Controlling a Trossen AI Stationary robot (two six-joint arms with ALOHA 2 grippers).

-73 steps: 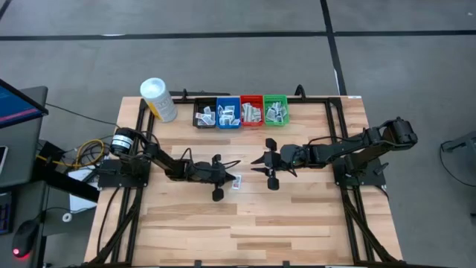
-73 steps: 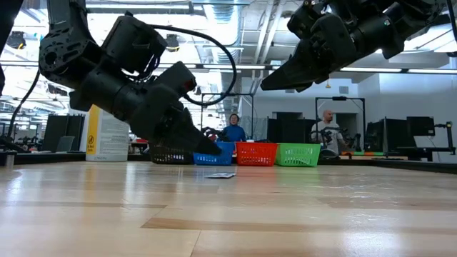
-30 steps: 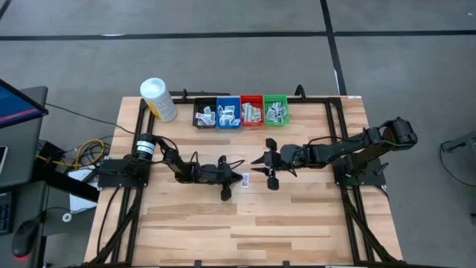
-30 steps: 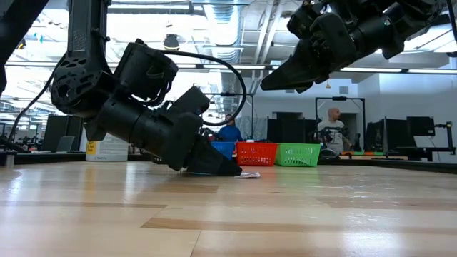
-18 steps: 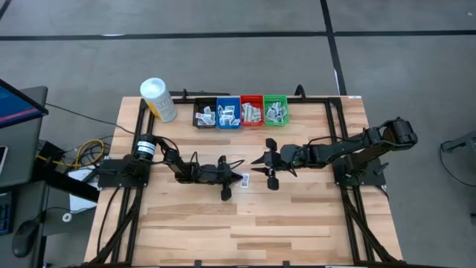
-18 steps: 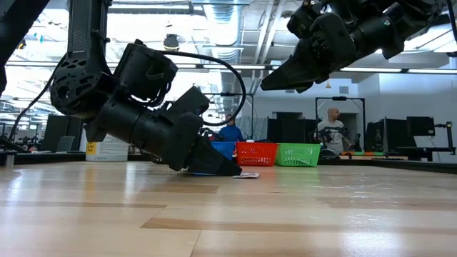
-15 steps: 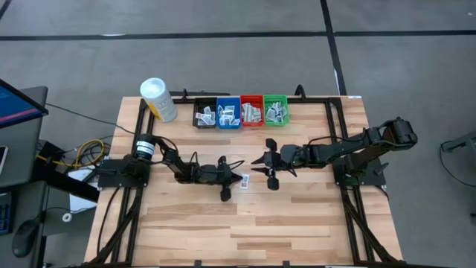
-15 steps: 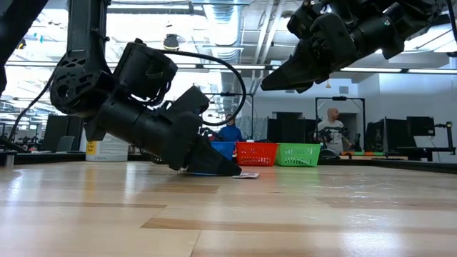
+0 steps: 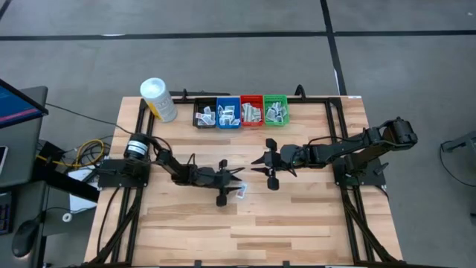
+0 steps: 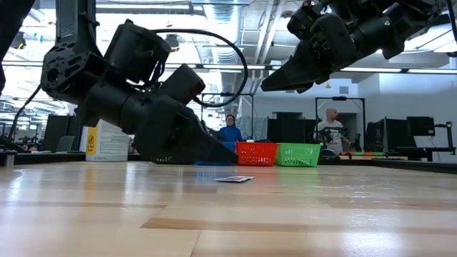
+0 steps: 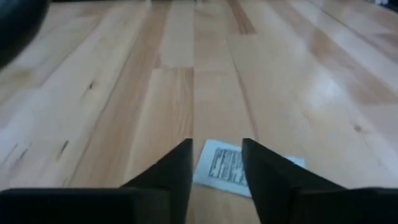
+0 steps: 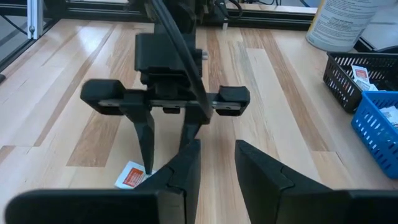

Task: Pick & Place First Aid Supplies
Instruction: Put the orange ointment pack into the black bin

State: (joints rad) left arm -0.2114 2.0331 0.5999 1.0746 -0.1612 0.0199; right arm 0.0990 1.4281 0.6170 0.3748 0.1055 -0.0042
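A small white packet (image 9: 242, 190) lies flat on the counter (image 9: 297, 223) near its middle, just past the tips of the left gripper (image 9: 232, 184), whose fingers stand apart and released, not holding it. The right gripper (image 9: 262, 165) hovers nearby above the counter, part open and empty.

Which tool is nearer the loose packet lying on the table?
Left. The left tool is right at the packet, its open fingers beside it; the right tool hangs apart, toward the bins.
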